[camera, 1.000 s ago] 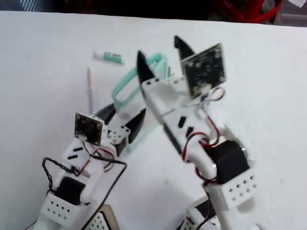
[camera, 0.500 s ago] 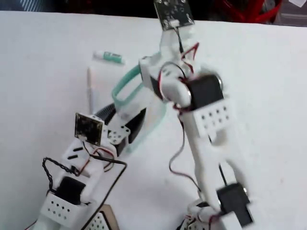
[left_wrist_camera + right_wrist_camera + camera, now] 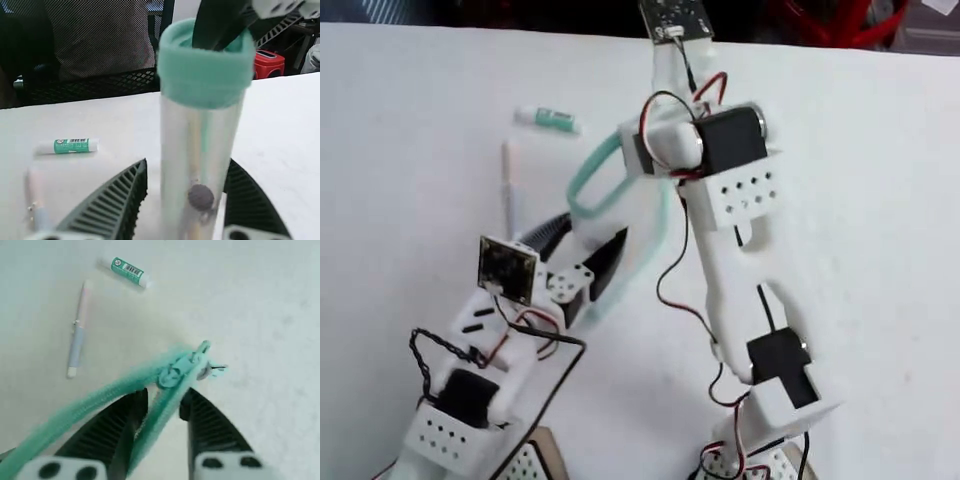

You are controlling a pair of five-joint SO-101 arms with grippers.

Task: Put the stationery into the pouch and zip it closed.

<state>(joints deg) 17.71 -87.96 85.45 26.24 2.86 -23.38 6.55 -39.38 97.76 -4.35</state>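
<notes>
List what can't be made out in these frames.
- High view: the right arm covers the far end of the pouch.
- Left wrist view: pouch contents blurred; its base is cut off by the frame edge.
- Right wrist view: zip slider smeared by blur; how far the zip is closed is unclear.

Our left arm [image 3: 470, 340] sits low and folded, the left gripper [image 3: 189, 167] open around the end of the pouch [image 3: 200, 75]. Our right arm [image 3: 730, 260] stretches far forward — wrist tipped downward — and the right gripper [image 3: 162, 395] (jaws nearly together) pinches the same pouch's zipper edge.
</notes>
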